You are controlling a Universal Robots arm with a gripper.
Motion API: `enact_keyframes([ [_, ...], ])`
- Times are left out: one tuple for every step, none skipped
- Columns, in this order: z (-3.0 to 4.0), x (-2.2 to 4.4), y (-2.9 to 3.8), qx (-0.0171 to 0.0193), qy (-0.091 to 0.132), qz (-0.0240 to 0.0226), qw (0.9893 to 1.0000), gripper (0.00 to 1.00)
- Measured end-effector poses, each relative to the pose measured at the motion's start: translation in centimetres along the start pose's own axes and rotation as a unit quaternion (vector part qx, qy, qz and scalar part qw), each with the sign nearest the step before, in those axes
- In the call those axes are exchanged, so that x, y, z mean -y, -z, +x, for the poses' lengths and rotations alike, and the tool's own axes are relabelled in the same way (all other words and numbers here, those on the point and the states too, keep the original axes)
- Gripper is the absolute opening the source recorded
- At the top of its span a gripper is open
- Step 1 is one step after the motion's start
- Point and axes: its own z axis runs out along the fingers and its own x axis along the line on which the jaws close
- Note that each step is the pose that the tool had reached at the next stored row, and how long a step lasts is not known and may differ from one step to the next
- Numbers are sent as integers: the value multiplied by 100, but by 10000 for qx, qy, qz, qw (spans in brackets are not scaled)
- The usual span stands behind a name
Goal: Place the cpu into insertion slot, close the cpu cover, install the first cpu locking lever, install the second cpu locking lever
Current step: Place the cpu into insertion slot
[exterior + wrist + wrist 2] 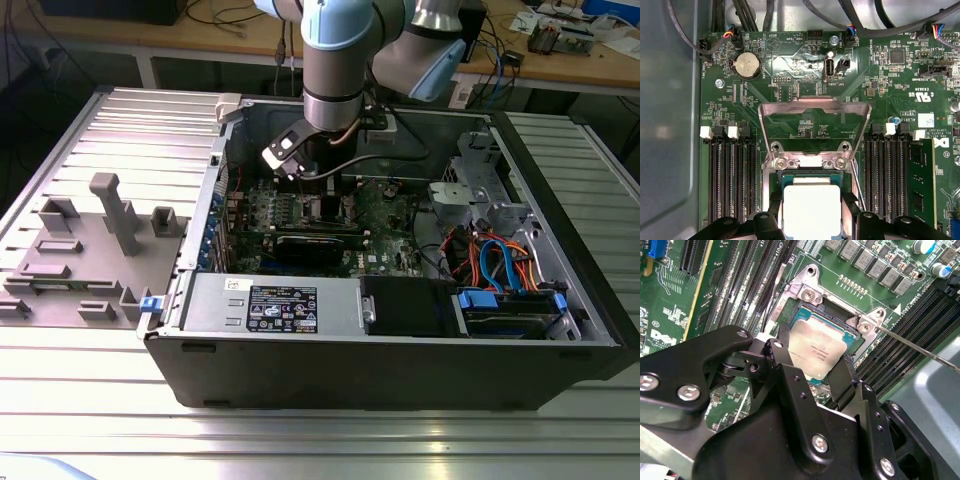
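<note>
In both wrist views my gripper [815, 347] [812, 206] has a black finger [782, 347] on each side of the cpu [812, 342] [812, 210], a small square chip with a dull silver top, and appears shut on it. The cpu sits level in or just over the insertion slot [834, 315] in the green board. The cpu cover [815, 106], a silvery frame, stands swung up and open beyond the slot. A thin locking lever [920, 349] [856, 182] sticks out beside the slot. In the exterior view the gripper [318, 185] reaches down into the open computer case.
Long black memory slots [732, 180] [887, 175] run along both sides of the socket. A black graphics card [318, 245], cables [495, 265] and the case walls [350, 350] surround the board. A grey fixture [100, 250] lies on the table at the exterior view's left.
</note>
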Motion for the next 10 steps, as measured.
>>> enact_keyframes([
  [2,-1,14,-5,-1,-3,10000,54],
  [4,-3,25,-12,-1,-4,10000,54],
  [1,-2,38,-1,-6,0,10000,54],
  [0,-1,40,2,-24,1,10000,54],
  [0,-1,39,3,-35,1,10000,54],
  [0,-1,38,4,-44,1,10000,54],
  [0,-1,34,3,-46,1,10000,54],
  [0,-1,31,3,-48,0,10000,54],
  [0,-1,25,4,-50,1,10000,54],
  [0,0,23,5,-51,1,10000,54],
])
